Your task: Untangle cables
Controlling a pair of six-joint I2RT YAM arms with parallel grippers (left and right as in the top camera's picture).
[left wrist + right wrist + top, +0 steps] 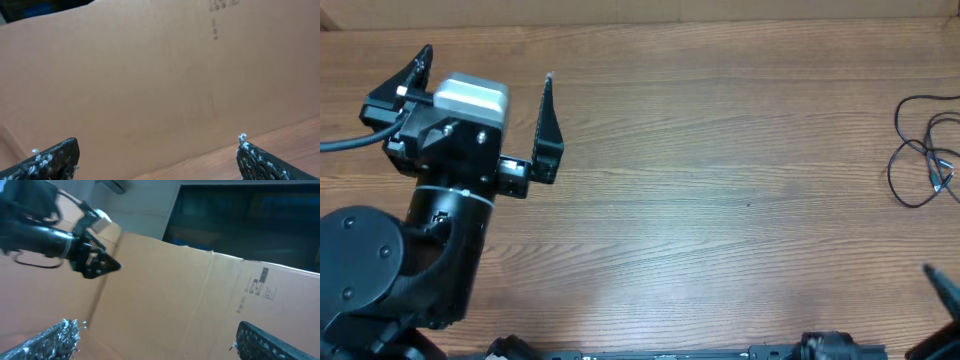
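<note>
Facing the far edge, left gripper (487, 65): my jaws stood wide apart with nothing between them, near the far left corner of the bench (720, 220).
Left wrist view: I saw my two dark jaw tips low at either side, flecked with white. A plain cardboard wall (150, 75) filled nearly everything beyond them, and a strip of wood showed at the lower right.
Right gripper (157, 330): my jaws were likewise spread and empty. From overhead only one dark tip of it showed, by the near right corner.
Right wrist view: the same cardboard wall ran across the middle, and my left arm (50, 240) reached in at the upper left.
Cables (924, 150): thin black cords lay loose in overlapping loops at the right edge of the bench, closer to the far right corner than the near one. They were partly cut off by the frame. A small plug end sat among the loops.
Cables and grippers: the cords were well apart from my left gripper and nearer my right, and neither touched them.
Bench: it was pale wood with the grain running left to right.
</note>
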